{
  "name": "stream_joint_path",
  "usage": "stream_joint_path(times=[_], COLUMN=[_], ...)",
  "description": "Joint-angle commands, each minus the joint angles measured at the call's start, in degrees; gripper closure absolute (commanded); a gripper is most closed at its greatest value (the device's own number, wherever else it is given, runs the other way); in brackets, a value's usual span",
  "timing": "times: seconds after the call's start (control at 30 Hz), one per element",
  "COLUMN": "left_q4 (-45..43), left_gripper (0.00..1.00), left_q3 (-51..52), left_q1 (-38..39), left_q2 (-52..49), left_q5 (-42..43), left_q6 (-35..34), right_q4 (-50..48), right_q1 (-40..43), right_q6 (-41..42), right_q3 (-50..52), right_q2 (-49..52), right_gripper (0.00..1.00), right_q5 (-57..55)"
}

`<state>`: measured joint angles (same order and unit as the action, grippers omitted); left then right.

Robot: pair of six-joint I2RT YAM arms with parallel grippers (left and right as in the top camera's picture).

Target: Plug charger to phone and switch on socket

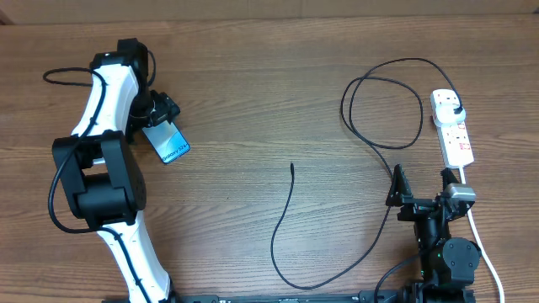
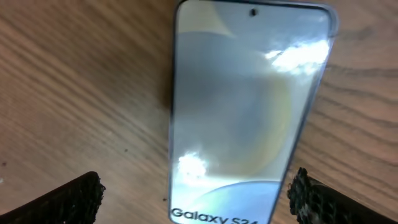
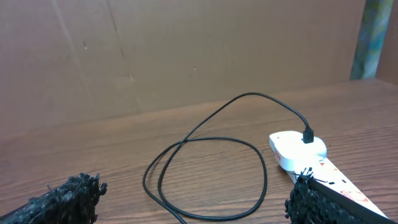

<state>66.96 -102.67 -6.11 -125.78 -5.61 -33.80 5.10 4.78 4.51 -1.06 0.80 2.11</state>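
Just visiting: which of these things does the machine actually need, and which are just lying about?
Needed:
phone
black charger cable
white power strip with red switches

Not needed:
wooden table
brown cardboard wall behind it

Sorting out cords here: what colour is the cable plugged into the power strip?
Black. The charger shows best in the right wrist view.

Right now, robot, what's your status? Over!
Left hand open, either side of phone. Right hand open, empty, by socket. Charger plugged into socket, tip loose on table, not in phone. Nothing between tip and phone.
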Motion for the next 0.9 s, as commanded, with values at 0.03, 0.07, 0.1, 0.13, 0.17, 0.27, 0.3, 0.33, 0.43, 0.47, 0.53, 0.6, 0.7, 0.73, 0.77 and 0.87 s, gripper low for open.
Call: stream_joint_path(times=[0.03,0.07,0.1,0.13,0.17,0.27,0.3,0.33,0.43,0.47,0.53,0.6,0.7,0.73,0.77,0.87], left_q4=[-1.11,-1.46,-1.62,-1.81,-1.84,-2.05,-2.34,-2.64,-4.31,-4.7,-4.74,-4.59,-4.9,-5.16,-5.6,-6.36], left_gripper=[0.0,0.0,0.0,0.01,0.0,0.01,0.01,0.0,0.0,0.0,0.01,0.0,0.0,0.01,0.0,0.0], left_q3=[0.24,0.26,0.28,0.31,0.31,0.76,1.16,1.73,3.43,3.74,3.82,3.85,4.17,4.33,4.61,5.46], left_q1=[0.13,0.13,0.13,0.13,0.13,0.0,-0.07,-0.09,-0.09,-0.09,-0.09,-0.09,-0.09,-0.09,-0.09,-0.09], left_q2=[-0.46,-0.46,-0.46,-0.46,-0.46,-0.46,-0.46,-0.46,-0.46,-0.46,-0.46,-0.46,-0.46,-0.46,-0.46,-0.46], left_q5=[2.62,2.99,3.1,3.1,2.97,2.47,2.54,2.67,3.34,3.69,3.76,3.96,4.2,4.17,4.17,4.15], left_q6=[2.51,2.51,2.51,2.54,2.6,2.99,2.99,2.97,3.04,3.5,3.67,3.63,3.54,3.52,3.52,3.41], right_q4=[-0.37,-0.37,-0.37,-0.37,-0.37,-0.37,-0.37,-0.37,-0.37,-0.37,-0.37,-0.37,-0.37,-0.37,-0.37,-0.37], right_q1=[-0.37,-0.37,-0.37,-0.37,-0.37,-0.37,-0.37,-0.37,-0.37,-0.37,-0.37,-0.37,-0.37,-0.37,-0.37,-0.37], right_q6=[0.15,0.15,0.15,0.15,0.15,0.15,0.15,0.15,0.15,0.15,0.15,0.15,0.15,0.15,0.15,0.15], right_q3=[0.61,0.61,0.61,0.61,0.61,0.61,0.61,0.61,0.61,0.61,0.61,0.61,0.61,0.61,0.61,0.61], right_q2=[-0.63,-0.63,-0.63,-0.63,-0.63,-0.63,-0.63,-0.63,-0.63,-0.63,-0.63,-0.63,-0.63,-0.63,-0.63,-0.63], right_gripper=[0.0,0.0,0.0,0.0,0.0,0.0,0.0,0.0,0.0,0.0,0.0,0.0,0.0,0.0,0.0,0.0], right_q5=[-0.11,-0.11,-0.11,-0.11,-0.11,-0.11,-0.11,-0.11,-0.11,-0.11,-0.11,-0.11,-0.11,-0.11,-0.11,-0.11])
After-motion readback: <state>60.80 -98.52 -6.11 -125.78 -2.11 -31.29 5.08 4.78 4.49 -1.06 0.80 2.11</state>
